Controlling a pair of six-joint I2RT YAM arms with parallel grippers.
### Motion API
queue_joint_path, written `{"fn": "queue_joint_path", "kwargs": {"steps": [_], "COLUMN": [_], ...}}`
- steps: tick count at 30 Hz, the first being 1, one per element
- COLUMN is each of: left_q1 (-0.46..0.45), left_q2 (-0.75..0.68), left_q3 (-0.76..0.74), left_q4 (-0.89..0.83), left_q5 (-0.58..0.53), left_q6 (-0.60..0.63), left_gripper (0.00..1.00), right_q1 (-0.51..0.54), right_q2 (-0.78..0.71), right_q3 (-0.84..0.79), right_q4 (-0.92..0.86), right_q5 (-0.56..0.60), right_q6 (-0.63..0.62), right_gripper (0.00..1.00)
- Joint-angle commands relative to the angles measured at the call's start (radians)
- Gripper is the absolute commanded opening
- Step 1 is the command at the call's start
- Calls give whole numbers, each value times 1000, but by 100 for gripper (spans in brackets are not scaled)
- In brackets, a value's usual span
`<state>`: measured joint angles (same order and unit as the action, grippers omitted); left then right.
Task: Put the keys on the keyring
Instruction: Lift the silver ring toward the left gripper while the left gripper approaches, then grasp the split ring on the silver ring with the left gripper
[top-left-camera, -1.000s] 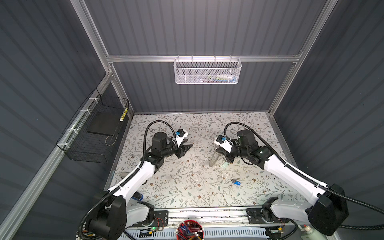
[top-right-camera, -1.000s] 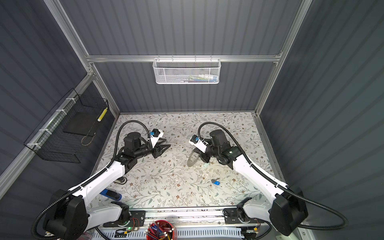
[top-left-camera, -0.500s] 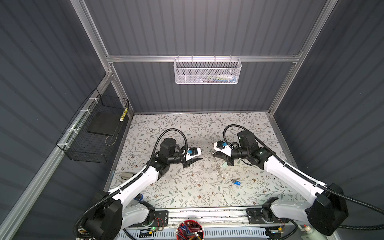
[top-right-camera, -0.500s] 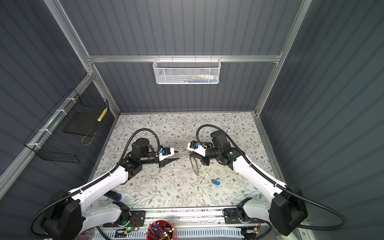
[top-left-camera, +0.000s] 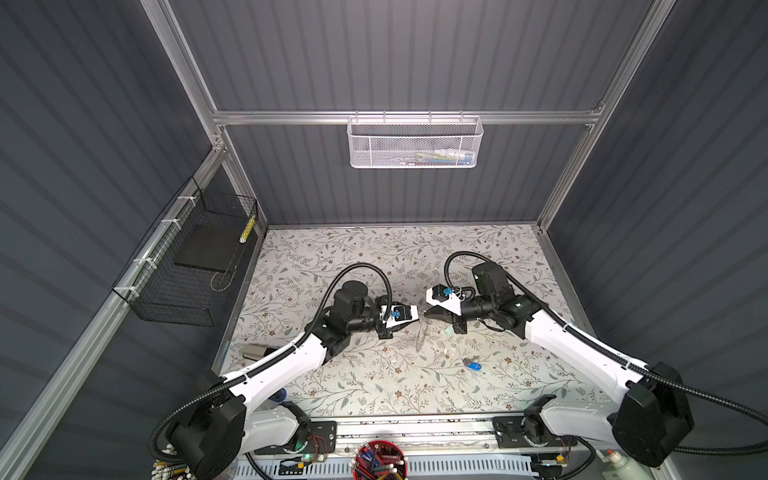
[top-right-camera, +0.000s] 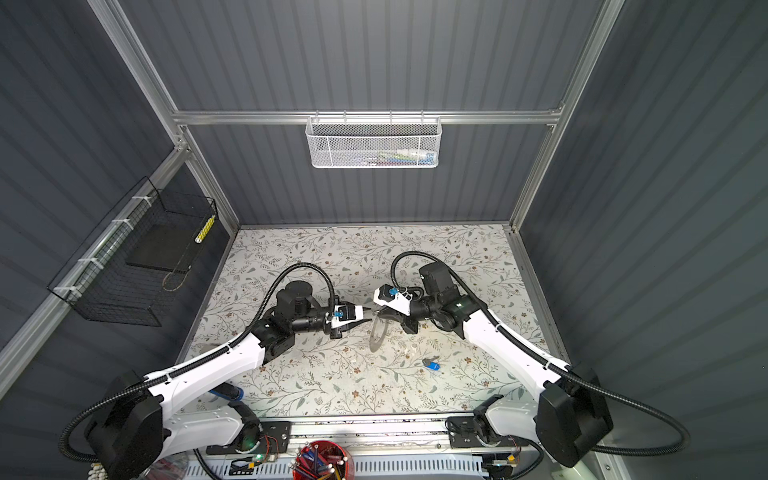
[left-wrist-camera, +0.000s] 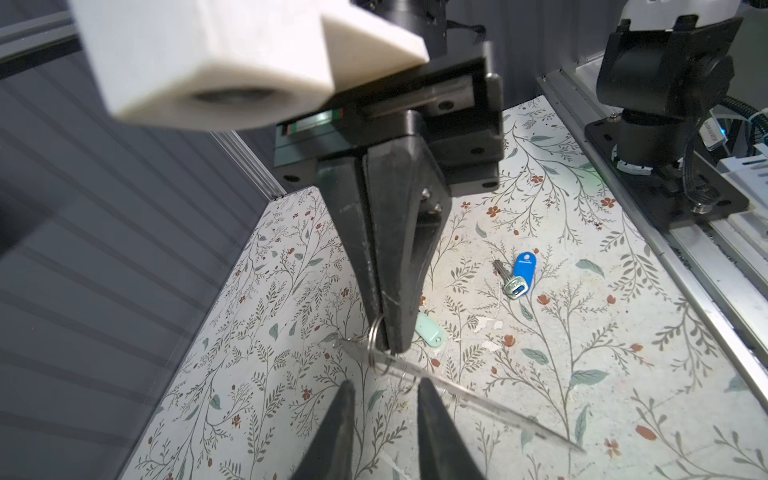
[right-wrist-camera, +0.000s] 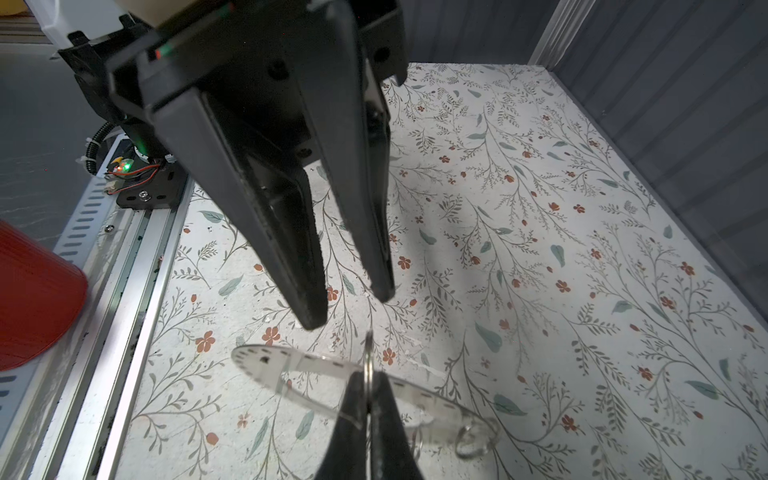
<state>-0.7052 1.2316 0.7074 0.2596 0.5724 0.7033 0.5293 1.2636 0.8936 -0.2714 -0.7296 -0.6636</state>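
Pinching the keyring (right-wrist-camera: 368, 351) at the frame's lower centre, the right hand (right-wrist-camera: 368, 388) is clenched — the left hand (left-wrist-camera: 385, 388), opposite, gapes empty.

Since a second ago, you see the left pincer (top-right-camera: 368, 315) carried from the back-left of the floral-patterned worktop (top-right-camera: 332, 386) to its middle. Its jaws are drawn narrower, and its tips now face the right pincer (top-right-camera: 376, 312), just apart. The right pincer has turned a little and still slants downward. The large flat clear-grey keyring (top-right-camera: 377, 332) it grips has swung along and now hangs beneath both tips.
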Motion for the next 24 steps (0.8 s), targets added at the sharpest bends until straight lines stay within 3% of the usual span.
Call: {"fn": "queue_joint_path", "kwargs": {"steps": [1,24], "left_q1": [-13,-29], "left_q2": [17,57], "left_q3": [35,41], "left_q4": [37,30], "left_q5": [-22,12], "left_q6": [-10,-8], "left_gripper": [24,24], "right_q1": [1,3], "right_q2": [11,24], "right_q3": [11,26], "right_q4": [-46,-32], "right_q5": [-33,-40], "right_q6": [-28,-8], "right_gripper": [0,0]}}
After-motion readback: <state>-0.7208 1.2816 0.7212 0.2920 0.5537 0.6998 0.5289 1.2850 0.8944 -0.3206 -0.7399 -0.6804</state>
